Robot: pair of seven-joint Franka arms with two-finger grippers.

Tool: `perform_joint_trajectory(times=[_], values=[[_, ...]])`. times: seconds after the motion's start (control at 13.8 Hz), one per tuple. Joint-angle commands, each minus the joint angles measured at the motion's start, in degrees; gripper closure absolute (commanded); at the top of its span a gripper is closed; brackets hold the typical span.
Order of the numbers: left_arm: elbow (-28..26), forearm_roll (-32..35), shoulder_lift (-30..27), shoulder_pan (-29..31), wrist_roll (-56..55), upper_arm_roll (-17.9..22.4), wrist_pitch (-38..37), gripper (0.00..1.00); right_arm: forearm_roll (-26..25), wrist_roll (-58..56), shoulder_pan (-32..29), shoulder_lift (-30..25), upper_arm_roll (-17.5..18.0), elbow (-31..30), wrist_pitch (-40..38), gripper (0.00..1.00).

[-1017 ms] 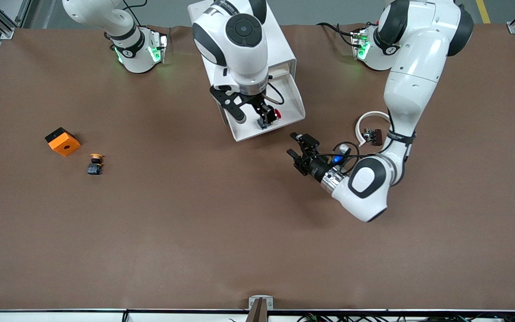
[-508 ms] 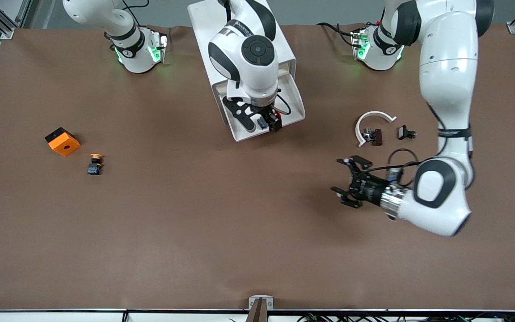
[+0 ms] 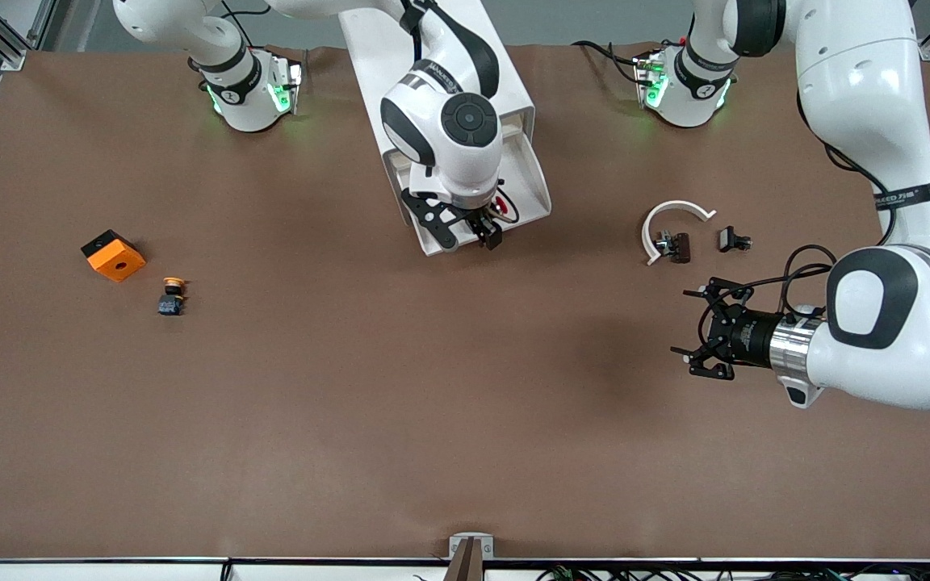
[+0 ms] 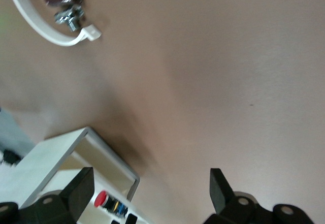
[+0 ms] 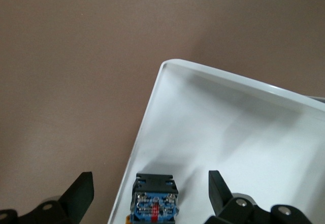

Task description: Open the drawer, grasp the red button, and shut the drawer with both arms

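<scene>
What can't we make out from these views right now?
- Button in the open drawer: front view, mostly covered by the right hand, which is open over the drawer; right wrist view, cut off by the picture's edge.
- Small dark parts inside the white ring: front view, too small to identify.
- Left hand, open, over bare table: left wrist view, fingers cropped by the edge.

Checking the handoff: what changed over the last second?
The left pincer pulled away from the open drawer toward the left arm's end, fingers open. The right pincer shifted over the drawer's front, above the button, open. Drawer and button unmoved.
</scene>
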Motion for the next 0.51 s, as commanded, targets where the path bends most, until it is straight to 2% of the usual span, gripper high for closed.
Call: perform_joint_trajectory(times=[0.0,0.29,0.36,0.44], values=[[-1.0,3.1,-0.3,-0.5,8.7,1.6,3.6,0.0,1.0,0.3,0.3,1.0,0.1,0.5,0.2,0.0],[-1.0,3.4,0.0,0.2,20.6,3.5,7.9,0.0,1.2,-0.2,0.5,1.4,0.2,0.7,0.9,0.01],[-1.0,3.4,0.3,0.2,21.5,3.7,10.1,0.0,1.3,-0.2,0.5,1.4,0.2,0.7,0.9,0.13],[-1.2,3.6,0.4,0.5,23.2,3.8,11.4,0.0,1.3,-0.2,0.5,1.5,0.2,0.9,0.9,0.18]])
